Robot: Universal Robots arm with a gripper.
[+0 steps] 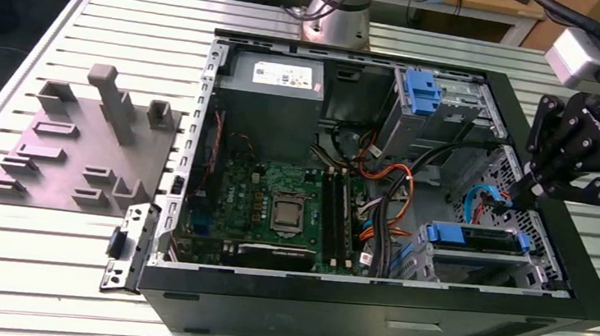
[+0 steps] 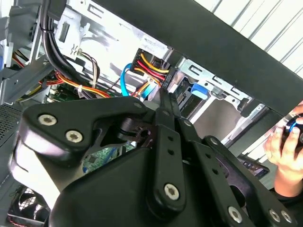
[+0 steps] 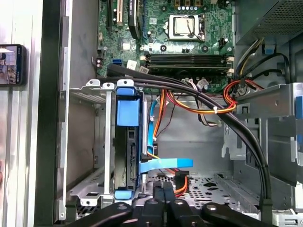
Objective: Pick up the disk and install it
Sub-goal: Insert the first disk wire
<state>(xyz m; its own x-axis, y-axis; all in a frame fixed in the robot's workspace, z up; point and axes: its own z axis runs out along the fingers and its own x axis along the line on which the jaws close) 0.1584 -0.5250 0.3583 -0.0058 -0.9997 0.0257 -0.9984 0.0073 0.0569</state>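
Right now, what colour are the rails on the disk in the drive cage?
Blue, on the disk seated in the cage; clearest in the first wrist view.

My gripper [image 1: 525, 198] is matt black, with silver screw heads showing in the second wrist view. The computer case [image 1: 374, 311] is black outside and grey metal inside. The circuit board [image 3: 165, 33] at the top of the first wrist view is green. The disk [image 3: 129, 142] sits dark between blue rails. Cables [image 3: 199, 106] run orange, red, yellow and black; a flat one [image 3: 165, 164] is light blue.
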